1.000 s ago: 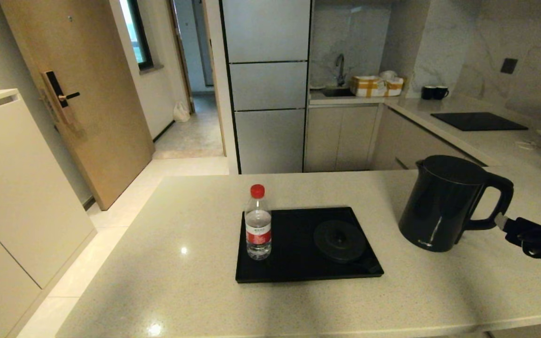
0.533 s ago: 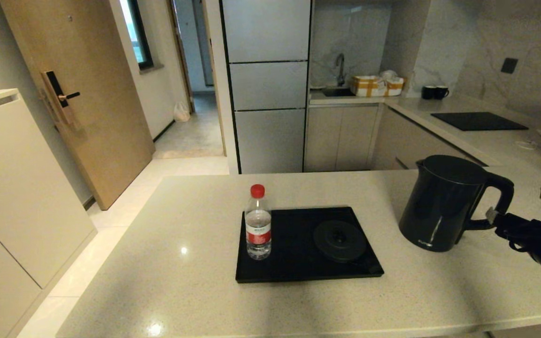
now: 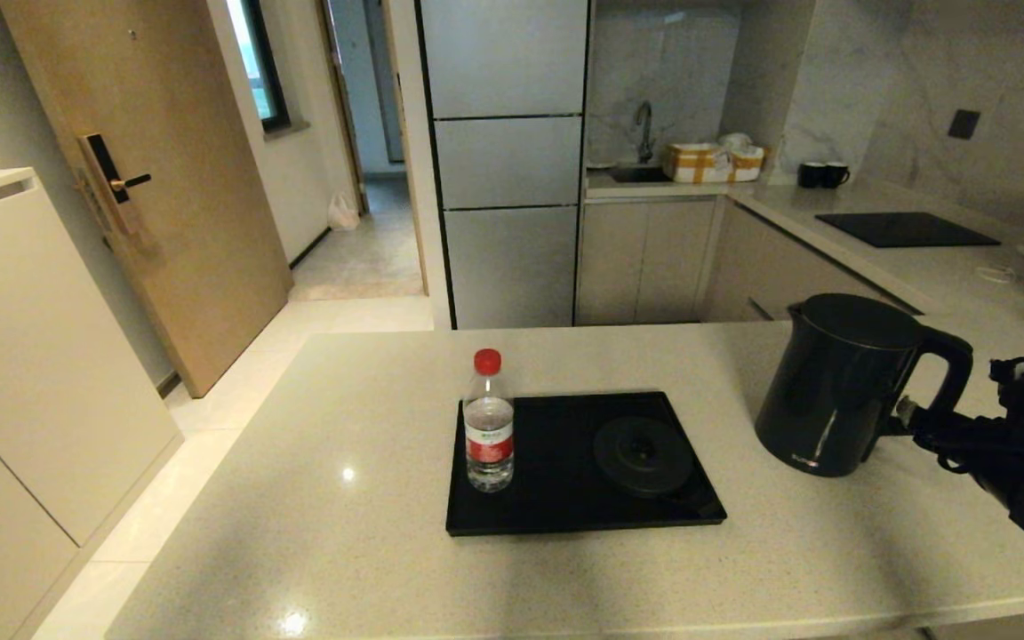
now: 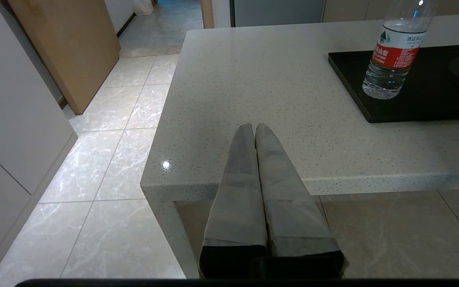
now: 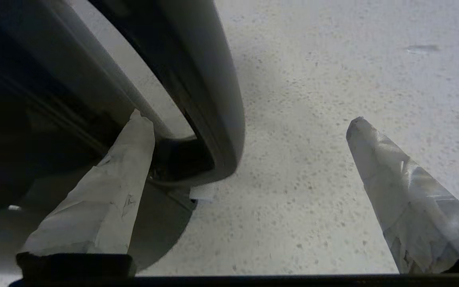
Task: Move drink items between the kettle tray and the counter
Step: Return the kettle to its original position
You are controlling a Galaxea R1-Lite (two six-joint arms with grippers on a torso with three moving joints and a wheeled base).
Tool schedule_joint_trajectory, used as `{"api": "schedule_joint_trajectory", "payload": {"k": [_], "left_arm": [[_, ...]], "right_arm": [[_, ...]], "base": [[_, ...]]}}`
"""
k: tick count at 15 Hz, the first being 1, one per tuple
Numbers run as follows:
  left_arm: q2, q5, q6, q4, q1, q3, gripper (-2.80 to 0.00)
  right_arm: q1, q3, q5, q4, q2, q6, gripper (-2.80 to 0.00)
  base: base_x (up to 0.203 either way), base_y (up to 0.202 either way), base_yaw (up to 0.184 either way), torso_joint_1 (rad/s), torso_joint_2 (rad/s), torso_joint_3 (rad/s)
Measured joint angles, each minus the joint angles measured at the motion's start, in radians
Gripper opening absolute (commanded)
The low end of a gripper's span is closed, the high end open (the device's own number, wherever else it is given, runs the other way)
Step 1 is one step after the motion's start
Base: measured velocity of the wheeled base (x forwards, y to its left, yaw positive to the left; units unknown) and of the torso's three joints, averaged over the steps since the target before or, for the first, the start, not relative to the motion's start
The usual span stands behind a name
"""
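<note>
The black kettle (image 3: 841, 387) stands on the beige counter (image 3: 343, 533), right of the kettle tray (image 3: 565, 507). On the tray's left part stands the red-capped water bottle (image 3: 488, 427), with the round base disc (image 3: 643, 456) bare beside it. My right gripper (image 3: 908, 418) is open at the kettle's handle. In the right wrist view the handle (image 5: 213, 99) lies between the spread fingers (image 5: 393, 179), close to one of them, and nothing is gripped. My left gripper (image 4: 253, 126) is shut and empty, low by the counter's near left corner; the bottle (image 4: 393, 59) is off to its side.
A black cooktop panel (image 3: 906, 229) and two black mugs (image 3: 823, 175) sit on the far right worktop. A yellow-striped box (image 3: 712, 163) stands by the sink. The counter's left edge drops to tiled floor (image 4: 106, 159).
My right gripper has moved left and slightly down, closing in on the kettle's handle with its fingers spread. Kettle, bottle and left arm have not moved.
</note>
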Motion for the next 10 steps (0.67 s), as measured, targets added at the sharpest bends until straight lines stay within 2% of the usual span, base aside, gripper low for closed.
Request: {"api": "schedule_joint_trajectory", "payload": {"k": [10], "left_arm": [[0.0, 0.0, 0.0, 0.0, 0.0, 0.0, -2.8]], "right_arm": [[0.007, -0.144, 0.032, 0.023, 0.065, -0.044, 0.0]], "base": [[0.0, 0.0, 0.0, 0.0, 0.0, 0.0]]}}
